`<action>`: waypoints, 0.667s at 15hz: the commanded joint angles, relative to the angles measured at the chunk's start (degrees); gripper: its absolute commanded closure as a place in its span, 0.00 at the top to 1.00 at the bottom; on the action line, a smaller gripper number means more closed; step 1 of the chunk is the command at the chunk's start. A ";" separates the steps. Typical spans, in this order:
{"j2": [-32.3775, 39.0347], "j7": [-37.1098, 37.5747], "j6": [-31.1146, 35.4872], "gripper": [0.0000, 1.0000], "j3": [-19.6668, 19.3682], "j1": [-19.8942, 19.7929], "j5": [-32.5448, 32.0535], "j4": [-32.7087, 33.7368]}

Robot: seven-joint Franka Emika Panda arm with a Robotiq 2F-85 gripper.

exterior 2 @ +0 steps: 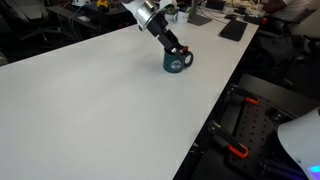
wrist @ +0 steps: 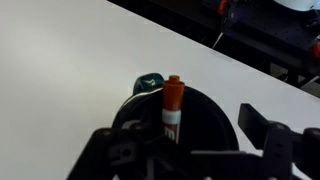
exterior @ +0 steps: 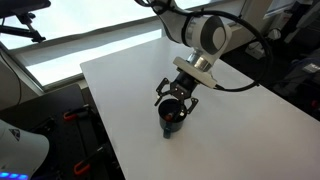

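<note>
A dark teal mug (exterior: 172, 122) (exterior 2: 178, 62) stands on the white table (exterior: 120, 80) (exterior 2: 90, 100), near its edge in both exterior views. A marker with a red cap (wrist: 172, 105) stands upright inside the mug (wrist: 212, 118). The mug's teal handle (wrist: 148, 82) points away in the wrist view. My gripper (exterior: 176, 100) (exterior 2: 172, 46) hangs tilted just over the mug's mouth. In the wrist view the gripper (wrist: 180, 135) has its jaws wide apart, one on each side of the marker. Neither of the fingers (wrist: 258, 128) visibly touches the marker.
The table edge (exterior 2: 215, 110) drops off beside the mug to black frames with red clamps (exterior 2: 236, 150) (exterior: 72, 115). A dark flat pad (exterior 2: 232, 30) lies at the table's far end. Cables and clutter (wrist: 265, 30) fill the space beyond the table.
</note>
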 commanded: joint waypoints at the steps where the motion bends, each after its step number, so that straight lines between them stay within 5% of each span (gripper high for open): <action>1: 0.64 0.02 -0.30 0.91 -0.10 -0.17 -1.25 1.12; 4: 0.81 0.12 -0.43 1.00 -0.08 -0.24 -1.16 1.17; 10: -0.92 0.56 0.69 1.00 0.00 -0.14 -1.30 -0.56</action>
